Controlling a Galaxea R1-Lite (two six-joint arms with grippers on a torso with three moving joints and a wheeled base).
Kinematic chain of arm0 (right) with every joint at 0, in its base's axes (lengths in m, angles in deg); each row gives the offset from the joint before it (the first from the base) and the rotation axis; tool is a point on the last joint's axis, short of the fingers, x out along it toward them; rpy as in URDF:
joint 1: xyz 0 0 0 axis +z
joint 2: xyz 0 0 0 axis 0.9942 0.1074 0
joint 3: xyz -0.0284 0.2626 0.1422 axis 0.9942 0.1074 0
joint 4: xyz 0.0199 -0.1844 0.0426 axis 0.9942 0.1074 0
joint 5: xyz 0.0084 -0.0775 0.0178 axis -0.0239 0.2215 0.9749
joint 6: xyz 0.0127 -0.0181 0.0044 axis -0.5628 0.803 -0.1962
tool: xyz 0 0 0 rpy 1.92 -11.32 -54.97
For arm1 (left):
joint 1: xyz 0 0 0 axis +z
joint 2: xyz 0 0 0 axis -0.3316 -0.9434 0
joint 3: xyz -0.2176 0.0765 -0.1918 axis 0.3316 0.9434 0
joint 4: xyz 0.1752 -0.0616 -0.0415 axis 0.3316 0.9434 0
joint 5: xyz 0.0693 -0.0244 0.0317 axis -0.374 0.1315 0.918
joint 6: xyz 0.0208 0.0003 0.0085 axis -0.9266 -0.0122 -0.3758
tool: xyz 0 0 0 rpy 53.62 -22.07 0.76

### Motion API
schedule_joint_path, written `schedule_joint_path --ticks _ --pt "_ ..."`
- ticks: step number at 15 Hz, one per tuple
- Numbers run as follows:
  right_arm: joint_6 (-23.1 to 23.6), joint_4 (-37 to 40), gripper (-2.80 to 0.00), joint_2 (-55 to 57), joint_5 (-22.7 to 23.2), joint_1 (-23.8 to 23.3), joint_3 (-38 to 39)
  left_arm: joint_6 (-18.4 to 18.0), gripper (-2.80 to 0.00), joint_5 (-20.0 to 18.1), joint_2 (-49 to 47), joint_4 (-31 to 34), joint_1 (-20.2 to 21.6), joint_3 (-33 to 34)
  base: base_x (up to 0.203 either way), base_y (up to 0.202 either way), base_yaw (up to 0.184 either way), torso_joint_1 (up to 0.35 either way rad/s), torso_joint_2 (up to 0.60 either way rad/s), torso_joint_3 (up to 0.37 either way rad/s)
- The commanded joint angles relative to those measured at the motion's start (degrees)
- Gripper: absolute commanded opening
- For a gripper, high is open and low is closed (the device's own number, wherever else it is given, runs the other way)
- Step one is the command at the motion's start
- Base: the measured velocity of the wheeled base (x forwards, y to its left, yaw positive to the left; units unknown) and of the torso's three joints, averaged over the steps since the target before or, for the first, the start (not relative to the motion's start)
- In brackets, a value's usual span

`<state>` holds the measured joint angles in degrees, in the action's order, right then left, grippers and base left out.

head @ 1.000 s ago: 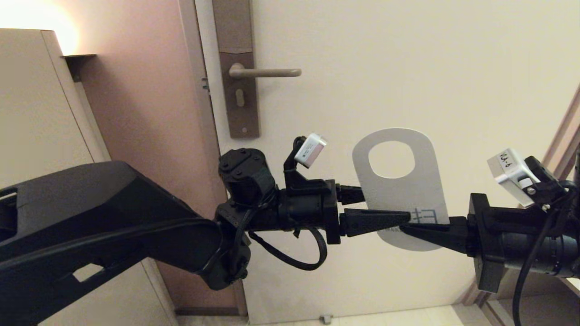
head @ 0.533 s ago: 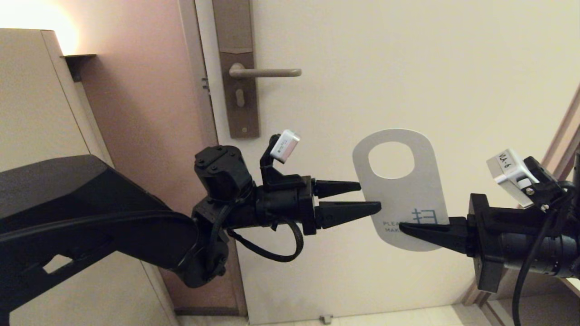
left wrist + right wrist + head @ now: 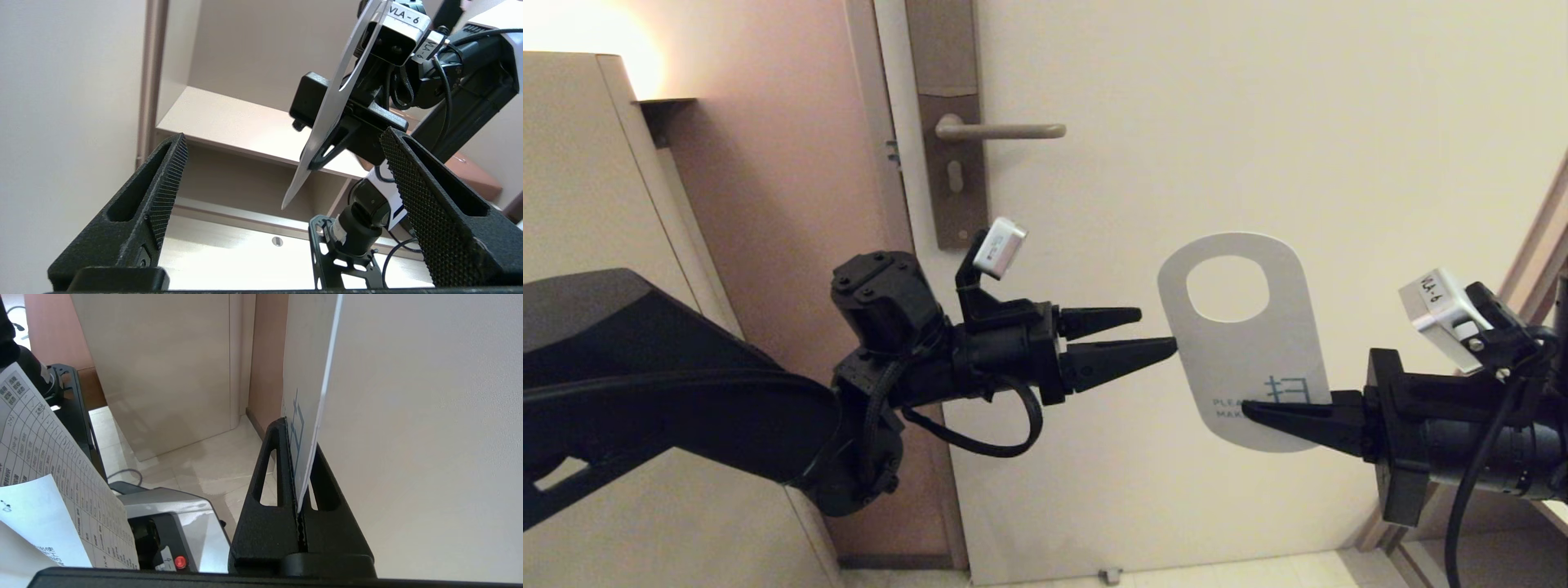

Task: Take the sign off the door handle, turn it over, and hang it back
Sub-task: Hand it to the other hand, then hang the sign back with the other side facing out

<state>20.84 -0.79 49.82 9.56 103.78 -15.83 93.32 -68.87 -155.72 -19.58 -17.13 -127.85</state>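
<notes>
The sign (image 3: 1250, 359) is a white card with teal text and an oval hole at its top. It is held upright in front of the door, below and right of the door handle (image 3: 1001, 129). My right gripper (image 3: 1250, 411) is shut on the sign's lower right part; the card shows edge-on between its fingers in the right wrist view (image 3: 314, 416). My left gripper (image 3: 1156, 331) is open and empty, just left of the sign's edge and clear of it. The sign also shows edge-on in the left wrist view (image 3: 327, 122).
The handle sits on a tall brown backplate (image 3: 949, 122) near the door's left edge. A beige cabinet (image 3: 596, 180) stands at the left. Floor tiles (image 3: 1176, 567) show below, and a door frame (image 3: 1543, 237) is at the right.
My left gripper has let go of the sign, opened and drawn back to the left. The sign stays still in my right gripper.
</notes>
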Motion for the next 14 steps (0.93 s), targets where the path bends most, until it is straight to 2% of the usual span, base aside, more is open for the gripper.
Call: schedule_joint_path --ticks 1,5,6,11,12,14 --pt "0.1 -0.2 -2.8 0.1 0.2 0.0 0.0 0.0 0.0 -0.3 1.9 -0.5 1.1 2.0 0.0 0.0 0.0 0.0 0.0 0.0" --pt "0.1 -0.2 -2.8 0.3 0.2 0.0 0.0 -1.7 0.0 -0.4 6.0 -0.5 4.3 7.2 0.0 0.0 0.0 0.0 0.0 0.0" --pt "0.1 -0.2 -2.8 0.3 0.2 -0.1 0.0 -2.6 -2.8 -0.4 6.8 -0.5 5.0 8.7 0.0 0.0 0.0 0.0 0.0 0.0" --pt "0.1 -0.2 -2.8 0.3 0.1 -0.4 0.4 -4.9 -2.8 -0.4 12.6 -0.4 7.5 15.4 0.0 0.0 0.0 0.0 0.0 0.0" --pt "0.2 -0.1 -2.8 0.3 0.1 -0.8 0.4 -6.0 -2.8 -0.3 13.7 -0.4 8.5 17.1 0.0 0.0 0.0 0.0 0.0 0.0" --pt "0.3 -0.2 -2.8 0.4 0.1 -1.6 0.6 -10.9 -2.8 1.3 16.3 -0.3 10.8 20.7 0.0 0.0 0.0 0.0 0.0 0.0"
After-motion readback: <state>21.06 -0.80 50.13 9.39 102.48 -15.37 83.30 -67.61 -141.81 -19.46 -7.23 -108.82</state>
